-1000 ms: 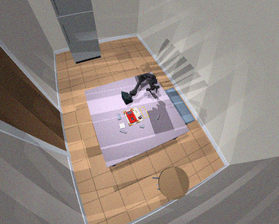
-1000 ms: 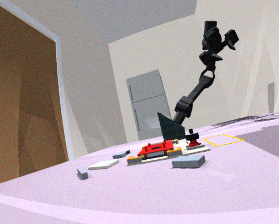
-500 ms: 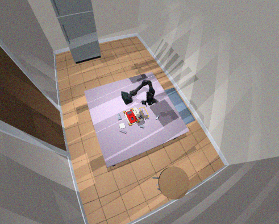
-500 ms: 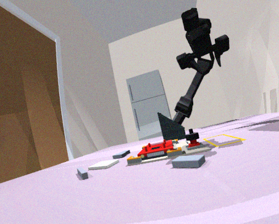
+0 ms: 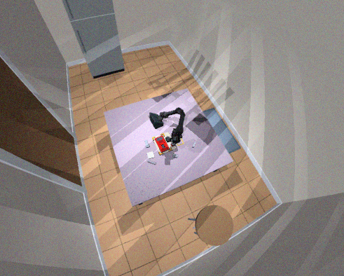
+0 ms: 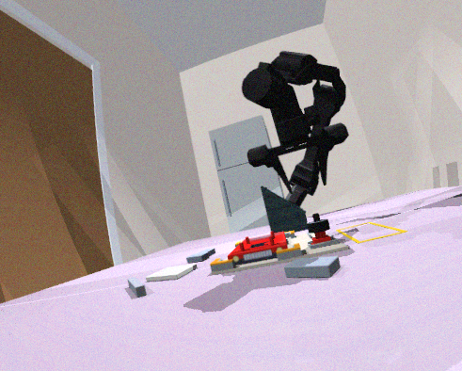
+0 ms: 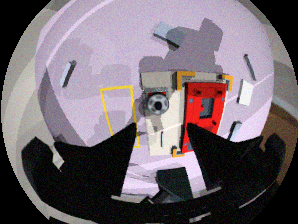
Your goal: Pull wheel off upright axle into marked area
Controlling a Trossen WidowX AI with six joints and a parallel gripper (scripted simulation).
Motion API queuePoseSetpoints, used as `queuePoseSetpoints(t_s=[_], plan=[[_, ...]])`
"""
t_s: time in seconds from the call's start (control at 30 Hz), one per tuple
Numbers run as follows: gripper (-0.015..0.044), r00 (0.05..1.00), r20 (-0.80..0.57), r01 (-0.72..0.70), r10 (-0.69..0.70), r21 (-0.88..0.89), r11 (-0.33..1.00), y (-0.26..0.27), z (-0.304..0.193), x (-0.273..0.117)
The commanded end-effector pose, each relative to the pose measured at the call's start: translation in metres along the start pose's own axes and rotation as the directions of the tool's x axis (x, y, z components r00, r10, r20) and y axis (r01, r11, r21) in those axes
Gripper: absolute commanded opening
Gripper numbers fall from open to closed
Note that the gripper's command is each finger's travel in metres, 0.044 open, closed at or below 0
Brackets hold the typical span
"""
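In the top view, the wheel [image 6: 318, 225] [image 7: 157, 104] beside the red block [image 5: 162, 143] [image 6: 259, 246] [image 7: 205, 107] is too small to be made out clearly. In the wrist view, the tabletop [image 5: 142, 175] [image 6: 266, 330] [image 7: 110, 45] below the red block is partly hidden by the jaws [image 5: 174, 141] [image 6: 305, 162].

Looking like a room in a home, perhaps a kitchen, with a tall two-door fridge-freezer [image 5: 101, 38] [image 6: 244, 165] standing by the wall, square tan tiles [image 5: 136, 242] covering the floor, and pale skirting [image 5: 88, 217] edging the walls.
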State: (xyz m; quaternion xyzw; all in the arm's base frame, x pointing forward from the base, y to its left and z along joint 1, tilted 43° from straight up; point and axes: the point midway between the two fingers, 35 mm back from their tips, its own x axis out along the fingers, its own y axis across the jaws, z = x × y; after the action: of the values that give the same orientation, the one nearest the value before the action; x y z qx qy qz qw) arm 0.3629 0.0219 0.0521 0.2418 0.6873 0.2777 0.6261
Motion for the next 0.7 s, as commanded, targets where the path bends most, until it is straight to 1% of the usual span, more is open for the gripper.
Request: queuePoseSetpoints(t_s=[0.0, 0.2, 0.53, 0.67], plan=[[0.0300, 1.000, 0.002, 0.008, -0.008, -0.033, 0.999, -0.001, 0.002, 0.000], [0.0300, 1.000, 0.002, 0.008, -0.008, -0.033, 0.999, -0.001, 0.003, 0.007], [0.0300, 1.000, 0.002, 0.005, -0.005, -0.034, 0.999, 0.000, 0.005, 0.070], [0.0300, 1.000, 0.002, 0.004, -0.004, -0.034, 0.999, 0.001, 0.005, 0.075]])
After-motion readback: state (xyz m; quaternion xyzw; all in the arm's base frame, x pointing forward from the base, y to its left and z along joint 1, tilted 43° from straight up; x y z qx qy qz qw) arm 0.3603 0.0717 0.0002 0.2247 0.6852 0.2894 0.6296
